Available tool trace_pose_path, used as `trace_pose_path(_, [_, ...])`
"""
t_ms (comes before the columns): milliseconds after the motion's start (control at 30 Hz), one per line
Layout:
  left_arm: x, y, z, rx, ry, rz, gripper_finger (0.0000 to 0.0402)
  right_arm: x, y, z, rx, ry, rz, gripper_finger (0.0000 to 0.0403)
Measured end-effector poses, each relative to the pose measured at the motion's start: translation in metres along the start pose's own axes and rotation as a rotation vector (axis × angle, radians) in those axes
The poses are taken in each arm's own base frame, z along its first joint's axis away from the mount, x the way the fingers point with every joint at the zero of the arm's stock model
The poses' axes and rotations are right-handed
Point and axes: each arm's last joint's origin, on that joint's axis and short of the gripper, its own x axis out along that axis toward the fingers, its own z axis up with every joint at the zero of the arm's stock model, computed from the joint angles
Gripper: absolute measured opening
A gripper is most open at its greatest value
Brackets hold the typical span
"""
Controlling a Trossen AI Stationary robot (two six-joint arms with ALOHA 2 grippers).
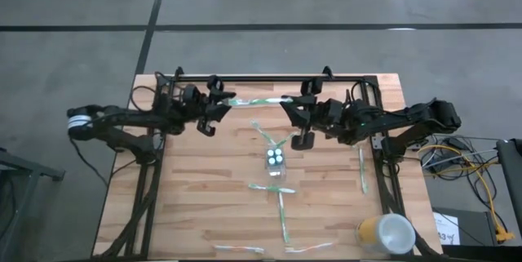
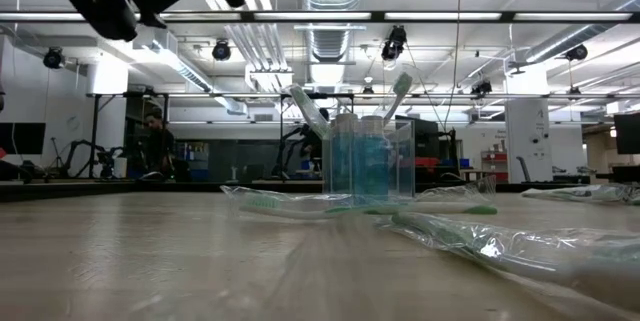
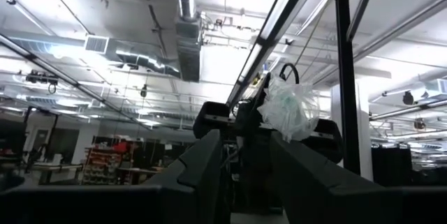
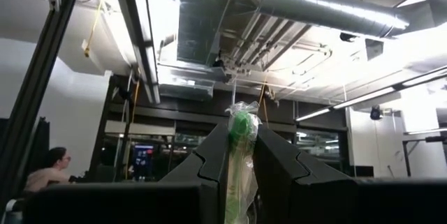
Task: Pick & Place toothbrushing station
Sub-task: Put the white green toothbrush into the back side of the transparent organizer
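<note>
A clear cup (image 1: 276, 162) stands on the wooden table, holding four white-capped tubes and two toothbrushes (image 2: 400, 86) that lean out of it. Several wrapped toothbrushes lie flat around it, one (image 1: 283, 217) just in front. Another wrapped toothbrush (image 1: 259, 100) hangs in the air over the far edge, with my right gripper (image 1: 292, 107) shut on it. Its free end, crumpled wrapper (image 3: 290, 109), lies close beyond my left gripper (image 3: 246, 144). That gripper is open, with nothing between its fingers. My right gripper pinches the wrapped toothbrush's handle (image 4: 239, 178) between its two fingers. The brush runs along the fingers, and its green head (image 4: 242, 125) sticks out past their tips. The fingers come from the table's right, slanting upward. The brush is lifted clear of the table.
A yellow cup with a white top (image 1: 385, 233) stands at the near right corner. A black frame rail (image 1: 269, 78) runs along the far edge, just behind both grippers. Loose wrapped toothbrushes lie at the right (image 1: 361, 168) and along the near edge (image 1: 236, 249).
</note>
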Motion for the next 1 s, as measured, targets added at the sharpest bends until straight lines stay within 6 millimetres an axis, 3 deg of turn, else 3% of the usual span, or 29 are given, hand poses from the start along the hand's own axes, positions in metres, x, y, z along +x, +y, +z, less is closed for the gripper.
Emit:
trace_pose_path(367, [0.016,0.001,0.006,0.008,-0.029,-0.045,0.013,0.0,-0.001,0.003,0.002,-0.007,-0.005,0.0047])
trace_pose_path(1000, [0.018,-0.006,0.004,-0.038,0.028,-0.208,0.0129,0.0,-0.001,0.004,-0.052,-0.011,-0.015,0.0036])
